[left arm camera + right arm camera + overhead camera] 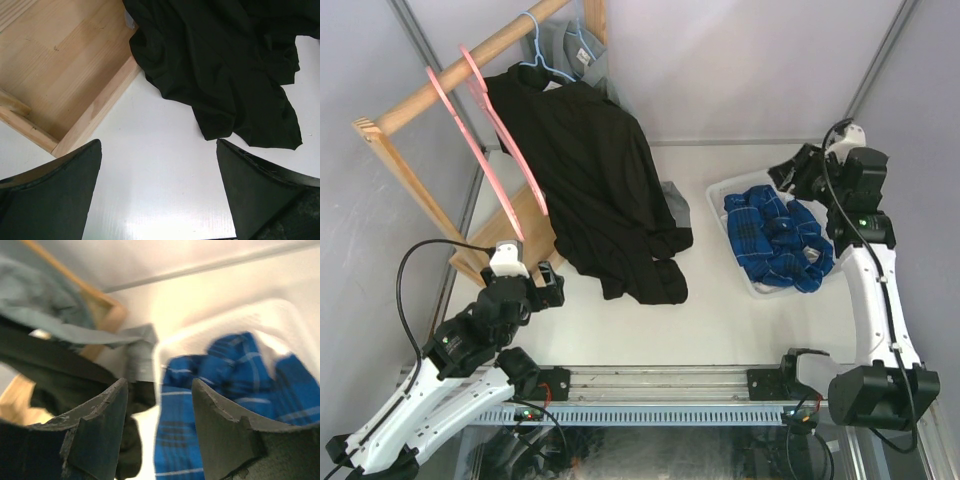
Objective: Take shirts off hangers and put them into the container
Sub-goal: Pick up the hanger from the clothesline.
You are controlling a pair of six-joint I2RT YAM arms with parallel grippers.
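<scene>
Top external view: the blue plaid cloth shirt [775,238] lies bunched in the white perforated plastic basket [752,286]. The black shirt [600,190] and grey shirt [560,45] are not yet off the wooden rack [400,108]. The right claw [160,390] stands apart and empty above the basket; the left claw [159,150] gapes wide over the table [720,320].

Plain black shirt [605,190], no print. Blue plaid shirt [775,240]: bright blue ground, darker navy bands, thin white lines. White container [718,190], plain. Grey shirt [563,48]: flat mid-grey, a touch bluish in the right wrist view. Two pink hangers [510,140], solid colour. Light-blue wire hanger [535,45]. Pale natural wood rack [440,92], fine grain lines clear in the left wrist view. White table [720,320], unpatterned. White arms [875,290] with black joints and black cables. Pale lilac-grey walls [740,60]. Black jaws on both sides, matte.
</scene>
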